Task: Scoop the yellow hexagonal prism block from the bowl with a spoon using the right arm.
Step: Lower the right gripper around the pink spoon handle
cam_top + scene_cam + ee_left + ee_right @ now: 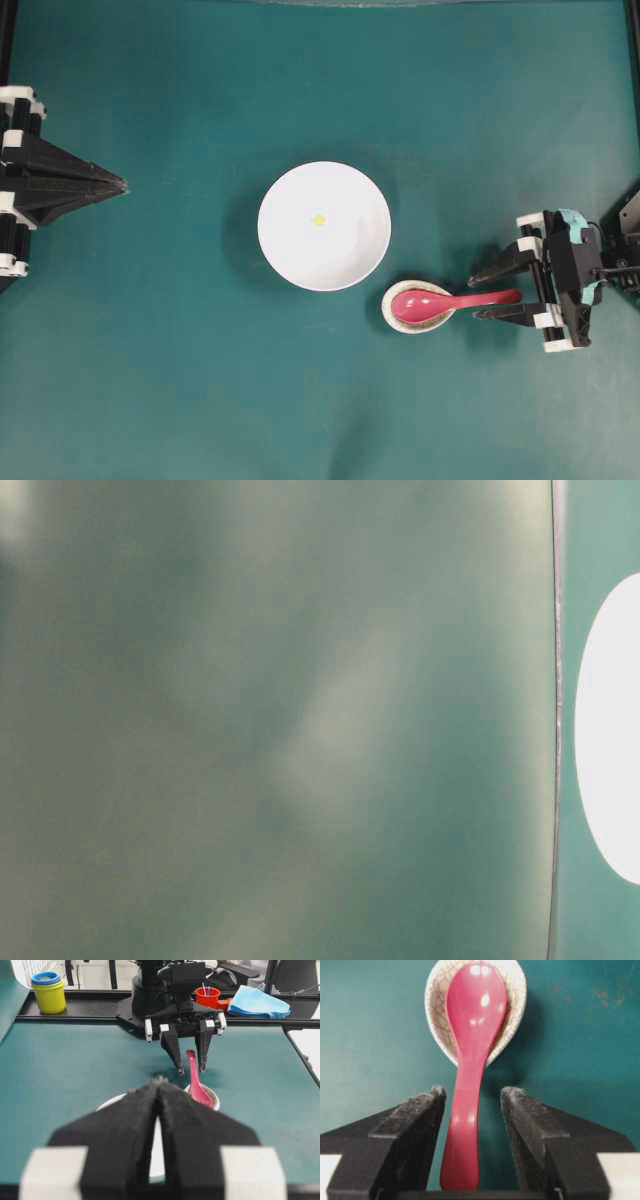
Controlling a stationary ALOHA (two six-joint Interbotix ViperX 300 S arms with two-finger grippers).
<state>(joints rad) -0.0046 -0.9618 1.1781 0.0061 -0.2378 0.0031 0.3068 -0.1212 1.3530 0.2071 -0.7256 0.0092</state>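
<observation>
- There's the yellow hexagonal prism block (319,220), a tiny bright speck sitting alone near the middle of the bowl (290,255), far smaller than the scoop meant to lift it.
- The bowl is plain white and round, out in the centre of the teal table (150,380); nothing else is in it that I can see.
- Just beside the bowl's lower right edge, the spoon (440,303) lies with its glossy pink-red scoop cradled in a small crackle-glazed spoon rest (396,318), handle poking out toward the right arm.
- And the right gripper (472,1095) is spread wide, one pad either side of the handle, gaps on both sides, gripping nothing (the handle sits a touch nearer one pad in the wrist view).
- Risk one, as I judge it: that off-centre line-up means one pad touches first and nudges the slick handle sideways, maybe tipping the scoop out of the rest.
- Risk two: a glossy, tapering handle could slip or twist when it's lifted.
- Risk three: a block that small may skate ahead of the spoon's lip along the smooth bowl instead of riding in.
- Over on the far side the left gripper (159,1091) is parked, pads pressed together, holding nothing.
</observation>
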